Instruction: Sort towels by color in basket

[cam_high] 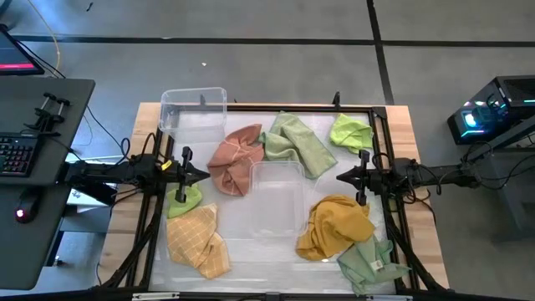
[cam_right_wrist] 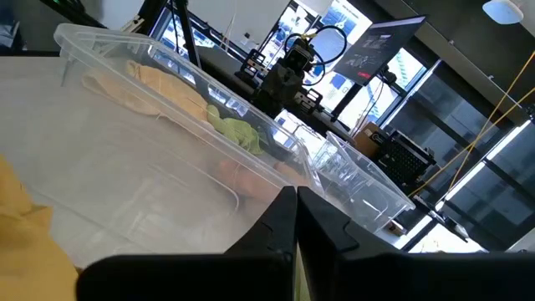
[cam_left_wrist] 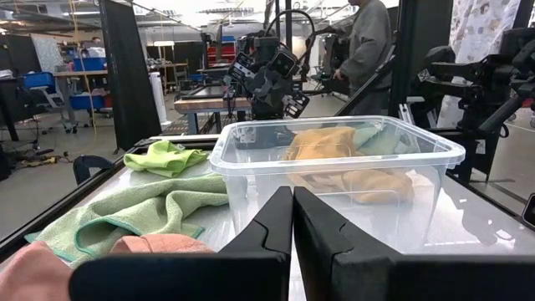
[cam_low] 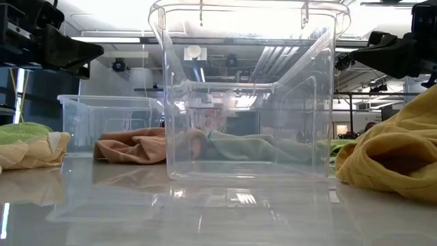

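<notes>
Several towels lie crumpled on the table. A salmon pink towel (cam_high: 236, 157) and a sage green towel (cam_high: 297, 144) lie beyond the middle clear bin (cam_high: 276, 196). One lime green towel (cam_high: 351, 131) is at the far right and another (cam_high: 184, 201) under the left arm. The grid-patterned mustard towel (cam_high: 199, 242) lies near left. The plain mustard towel (cam_high: 334, 227) and a second sage towel (cam_high: 372, 263) lie near right. My left gripper (cam_high: 203, 176) (cam_left_wrist: 292, 213) and right gripper (cam_high: 340, 176) (cam_right_wrist: 297, 209) are shut, hang above the table and face each other across the bin.
A second clear bin (cam_high: 192, 109) stands at the table's far left corner. A black frame (cam_high: 380, 150) runs round the work area. A desk with a keyboard (cam_high: 17, 155) stands left of the table. A person (cam_left_wrist: 368, 42) stands beyond the table's right side.
</notes>
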Controlling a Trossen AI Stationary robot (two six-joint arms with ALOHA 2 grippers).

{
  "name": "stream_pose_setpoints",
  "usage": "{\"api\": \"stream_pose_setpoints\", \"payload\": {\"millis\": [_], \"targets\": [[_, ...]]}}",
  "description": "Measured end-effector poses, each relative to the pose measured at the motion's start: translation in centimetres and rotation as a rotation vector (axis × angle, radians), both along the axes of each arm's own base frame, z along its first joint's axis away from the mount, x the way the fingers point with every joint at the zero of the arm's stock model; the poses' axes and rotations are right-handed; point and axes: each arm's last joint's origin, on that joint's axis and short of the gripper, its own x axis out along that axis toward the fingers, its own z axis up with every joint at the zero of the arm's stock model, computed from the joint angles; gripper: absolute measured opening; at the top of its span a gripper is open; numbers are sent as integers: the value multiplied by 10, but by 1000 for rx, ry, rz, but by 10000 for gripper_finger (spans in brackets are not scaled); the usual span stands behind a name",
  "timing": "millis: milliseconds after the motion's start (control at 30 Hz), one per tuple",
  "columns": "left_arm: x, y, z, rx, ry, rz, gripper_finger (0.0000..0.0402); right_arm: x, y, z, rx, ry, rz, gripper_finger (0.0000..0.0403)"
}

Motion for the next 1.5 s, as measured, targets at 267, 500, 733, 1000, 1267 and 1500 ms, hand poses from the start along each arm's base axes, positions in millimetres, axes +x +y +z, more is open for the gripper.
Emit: {"api": "stream_pose_setpoints", "payload": {"millis": [267,500,733,1000,1267,1500], "targets": [[0,0,0,0,0,0,1,0,0,0,0,0,0,2],[0,0,0,0,0,0,1,0,0,0,0,0,0,2],[0,0,0,0,-1,0,1,0,0,0,0,0,0,2],[0,0,0,0,0,0,1,0,0,0,0,0,0,2],[0,0,0,-44,0,-1,1,0,0,0,0,0,0,2],[0,0,0,-87,-1,-2,1,0,0,0,0,0,0,2]]}}
